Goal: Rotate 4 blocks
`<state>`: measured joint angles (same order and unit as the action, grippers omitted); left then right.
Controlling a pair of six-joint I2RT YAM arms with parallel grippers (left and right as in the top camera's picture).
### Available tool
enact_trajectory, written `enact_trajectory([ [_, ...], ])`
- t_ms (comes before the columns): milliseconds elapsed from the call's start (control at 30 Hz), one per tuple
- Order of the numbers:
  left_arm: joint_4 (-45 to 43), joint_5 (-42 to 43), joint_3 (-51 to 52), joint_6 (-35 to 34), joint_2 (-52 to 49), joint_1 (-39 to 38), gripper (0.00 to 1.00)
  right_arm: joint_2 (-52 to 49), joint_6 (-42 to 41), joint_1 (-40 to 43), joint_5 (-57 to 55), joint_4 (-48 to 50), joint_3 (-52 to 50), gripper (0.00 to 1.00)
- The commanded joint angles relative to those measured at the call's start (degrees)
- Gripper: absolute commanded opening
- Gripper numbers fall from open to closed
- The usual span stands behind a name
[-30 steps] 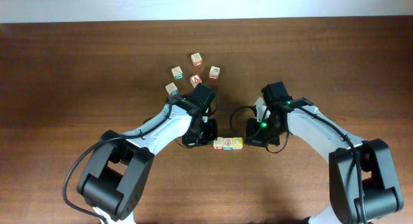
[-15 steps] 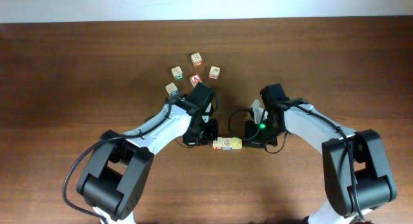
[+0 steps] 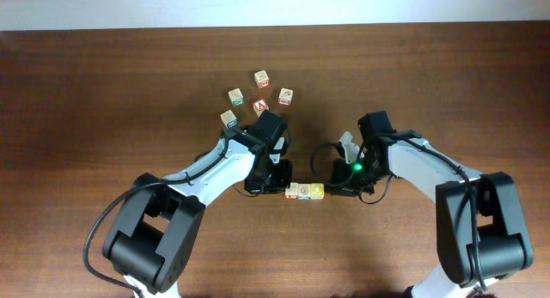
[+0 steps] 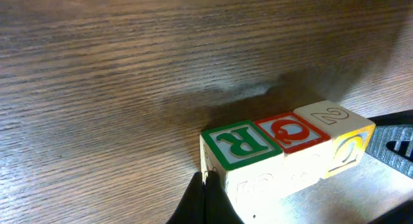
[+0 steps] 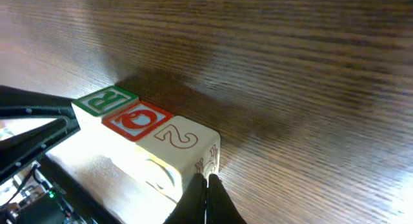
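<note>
Nudging step, apparently: row of three pale wooden alphabet cubes (image 3: 304,191) lies centre-near on dark wooden table (image 3: 430,75). Left gripper (image 4: 205,193), pressed together, touches its green R end; right gripper (image 5: 206,192), likewise, its yellow 2 end. Next: opposed sideways pushes, gently.

A lab or robot test bench is indicated: two black-and-white robot arms (image 3: 215,165) are seen placed at a dark wood-grain table (image 3: 103,92), a plain pale strip (image 3: 275,6) is seen beyond it, and wooden alphabet blocks (image 3: 261,78) are set out on it
</note>
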<state>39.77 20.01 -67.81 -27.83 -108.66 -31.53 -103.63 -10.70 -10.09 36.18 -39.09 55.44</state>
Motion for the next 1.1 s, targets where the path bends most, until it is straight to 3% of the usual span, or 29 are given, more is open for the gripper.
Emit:
enact_trajectory([
  [0, -0.15, 1.31, 0.44, 1.64, -0.42, 0.09, 0.00, -0.90, 4.87, 4.26, 7.76, 0.39, -2.12, 0.04],
  [133, -0.42, 1.73, 0.44, 2.32, -0.42, 0.09, 0.00, -0.90, 6.14, 5.25, 14.78, 4.02, -5.09, 0.04],
  [500, -1.16, 3.21, 0.44, 4.81, -0.42, 0.09, 0.00, -1.01, -0.57, 5.25, 14.21, 11.02, -9.07, 0.05],
  [733, -1.16, 3.39, 0.44, 4.81, -0.42, 0.09, 0.00, -1.01, -0.72, 5.25, 14.25, 12.33, -9.16, 0.04],
  [833, -1.16, 3.41, 0.44, 4.83, -0.42, 0.09, 0.00, -0.94, 0.85, 5.25, 19.65, 13.53, -8.87, 0.05],
  [1067, -1.16, 3.41, 0.44, 4.83, -0.42, 0.09, 0.00, 5.90, -0.79, 2.56, 19.52, 12.72, -8.04, 0.05],
])
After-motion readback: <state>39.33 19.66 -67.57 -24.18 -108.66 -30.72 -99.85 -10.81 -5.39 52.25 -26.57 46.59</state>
